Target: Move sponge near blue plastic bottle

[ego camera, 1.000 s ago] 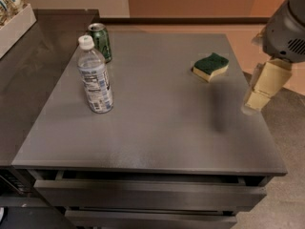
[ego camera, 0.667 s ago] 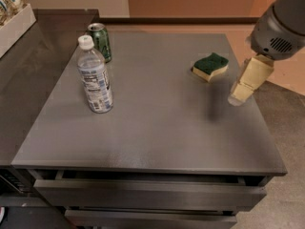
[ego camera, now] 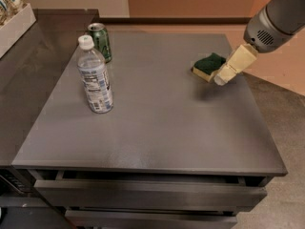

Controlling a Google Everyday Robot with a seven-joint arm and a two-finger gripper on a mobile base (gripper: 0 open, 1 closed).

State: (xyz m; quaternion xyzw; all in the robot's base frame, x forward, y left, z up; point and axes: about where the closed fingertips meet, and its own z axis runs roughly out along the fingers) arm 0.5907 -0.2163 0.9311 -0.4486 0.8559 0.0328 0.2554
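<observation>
Sponge (ego camera: 207, 65) sits at the far right of the tabletop (ego camera: 157, 123), near the back-right corner, flat, green side up, yellow foam edge facing the camera.

End effector (ego camera: 222, 78) is at the sponge's right side, cream-coloured, angled down and to the left from the grey arm (ego camera: 274, 20), which enters from the top-right corner. Its tip overlaps the sponge's right edge in this view. Can't tell whether it is touching the sponge or just over it. A soft shadow lies on the tabletop just below the tip. Whether the end effector is wide or narrow: can't tell from this angle. It's not carrying anything that I can make out.

Blue plastic bottle (ego camera: 95, 78) stands upright on the left part of the tabletop, white cap on, well apart from the sponge. Green can (ego camera: 101, 42) stands upright just behind the bottle, close to it but not touching.

Drawer (ego camera: 143, 192) under the front edge of the tabletop is slightly open. White bin (ego camera: 16, 25) sits on the darker counter at far left.
</observation>
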